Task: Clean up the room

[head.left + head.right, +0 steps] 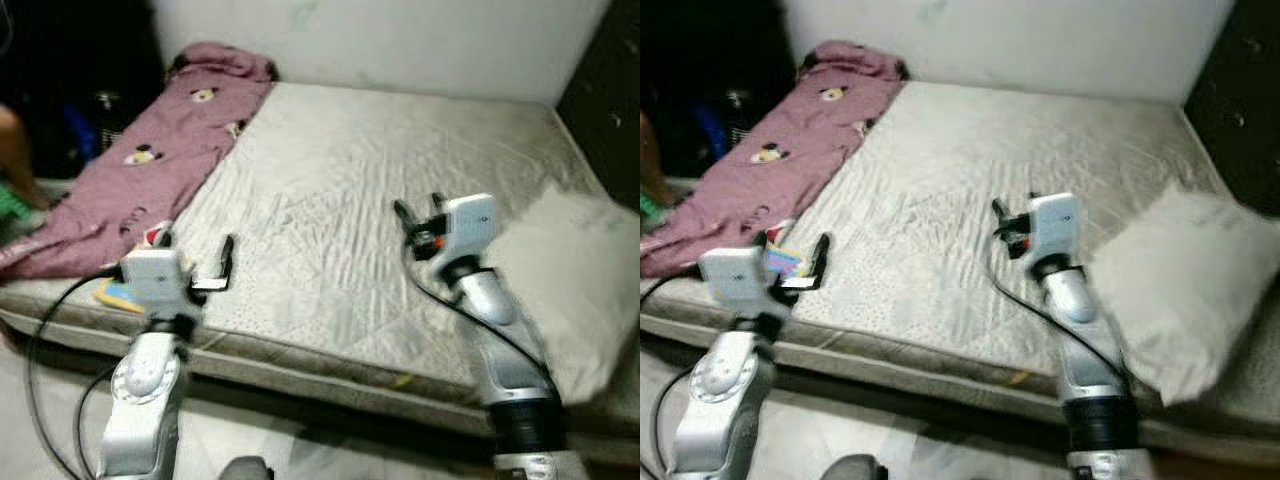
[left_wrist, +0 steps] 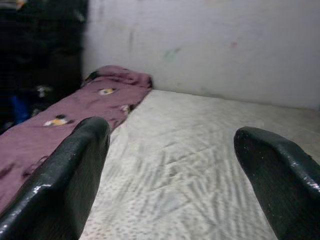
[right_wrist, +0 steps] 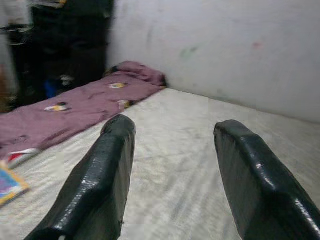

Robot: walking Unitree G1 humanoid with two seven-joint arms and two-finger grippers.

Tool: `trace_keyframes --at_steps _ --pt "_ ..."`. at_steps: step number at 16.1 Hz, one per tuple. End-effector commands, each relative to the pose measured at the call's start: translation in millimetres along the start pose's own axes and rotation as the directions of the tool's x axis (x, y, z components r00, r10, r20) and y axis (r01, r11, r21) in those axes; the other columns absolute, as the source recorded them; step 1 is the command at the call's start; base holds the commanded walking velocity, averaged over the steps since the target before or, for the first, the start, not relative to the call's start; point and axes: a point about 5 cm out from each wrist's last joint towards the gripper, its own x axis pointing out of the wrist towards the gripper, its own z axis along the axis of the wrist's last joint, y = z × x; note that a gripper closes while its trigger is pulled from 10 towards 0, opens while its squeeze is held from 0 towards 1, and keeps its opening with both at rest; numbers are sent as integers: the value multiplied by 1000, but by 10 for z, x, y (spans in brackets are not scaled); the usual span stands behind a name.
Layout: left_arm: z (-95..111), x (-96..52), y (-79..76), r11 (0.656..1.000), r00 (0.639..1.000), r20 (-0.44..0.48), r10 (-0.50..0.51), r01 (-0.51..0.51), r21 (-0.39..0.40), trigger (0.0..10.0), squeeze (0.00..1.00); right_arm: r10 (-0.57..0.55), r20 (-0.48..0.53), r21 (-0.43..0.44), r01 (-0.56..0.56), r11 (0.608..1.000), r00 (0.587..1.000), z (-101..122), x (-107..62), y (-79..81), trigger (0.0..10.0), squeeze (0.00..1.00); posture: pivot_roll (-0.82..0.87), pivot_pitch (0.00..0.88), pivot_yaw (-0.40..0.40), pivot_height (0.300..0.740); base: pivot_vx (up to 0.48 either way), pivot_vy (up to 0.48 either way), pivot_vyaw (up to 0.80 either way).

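Note:
A mauve blanket with cartoon prints lies crumpled along the left side of the bed. A grey-white pillow rests at the right front corner. A small colourful book lies on the mattress near the left front edge, partly hidden by my left wrist. My left gripper hovers open well above that edge, beside the book, with nothing between its fingers. My right gripper is open and empty over the middle of the mattress, left of the pillow.
The mattress with its wrinkled pale cover stands against a white wall. A person's arm shows at the far left by dark clutter. Pale floor runs along the bed's front edge.

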Motion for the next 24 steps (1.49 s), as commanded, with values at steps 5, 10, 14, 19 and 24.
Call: trace_keyframes --at_steps 5,10,14,19,24 --pt "-12 35 -22 1000 1000 -18 11 -12 -16 10000 0 -8 20 -11 9 1000 1000 56 22 -25 10000 0 -95 0 -42 740 107 0 0" --pt "-7 54 3 999 999 -18 49 -49 -12 10000 0 -11 18 -10 11 1000 1000 49 28 -26 10000 0 -92 0 -41 740 0 0 -428" --pt "-17 58 -12 1000 999 -29 27 -26 12 10000 0 -14 9 -4 14 1000 1000 14 2 -10 10000 0 -92 0 -38 740 0 0 -584" --pt "-5 70 -25 1000 1000 -24 19 -19 5 10000 0 -8 4 -8 9 1000 1000 -1 -7 -1 10000 0 -91 0 -39 740 0 0 0" --pt "4 84 -20 1000 1000 -19 19 -19 -12 10000 0 -3 13 -20 3 1000 1000 26 13 -12 10000 0 -91 0 -42 740 0 -271 0"
